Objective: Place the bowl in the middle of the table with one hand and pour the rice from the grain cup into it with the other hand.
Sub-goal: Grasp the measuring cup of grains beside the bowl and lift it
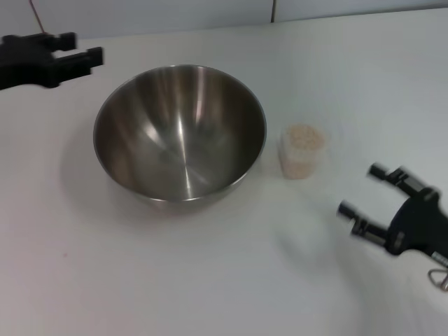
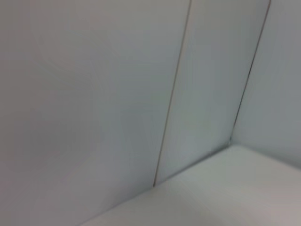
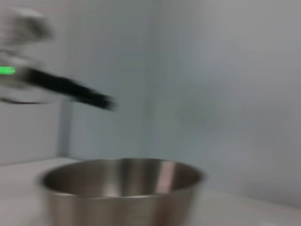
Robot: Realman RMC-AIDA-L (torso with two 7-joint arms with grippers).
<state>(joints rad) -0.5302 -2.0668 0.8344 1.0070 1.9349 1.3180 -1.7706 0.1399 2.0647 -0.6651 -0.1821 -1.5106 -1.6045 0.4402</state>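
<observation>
The steel bowl [image 1: 180, 133] stands empty and upright on the white table [image 1: 210, 280], left of centre. The clear grain cup [image 1: 302, 151] stands just to its right, full of pale rice [image 1: 304, 137]. My left gripper [image 1: 80, 52] is open and empty at the far left, beyond the bowl's rim. My right gripper [image 1: 360, 190] is open and empty, to the near right of the cup, apart from it. The right wrist view shows the bowl [image 3: 122, 188] from the side, with the left gripper [image 3: 109, 104] above and behind it.
A wall with panel seams [image 1: 273, 10] rises along the table's far edge. The left wrist view shows only the wall [image 2: 94, 94] and a strip of table [image 2: 225, 188].
</observation>
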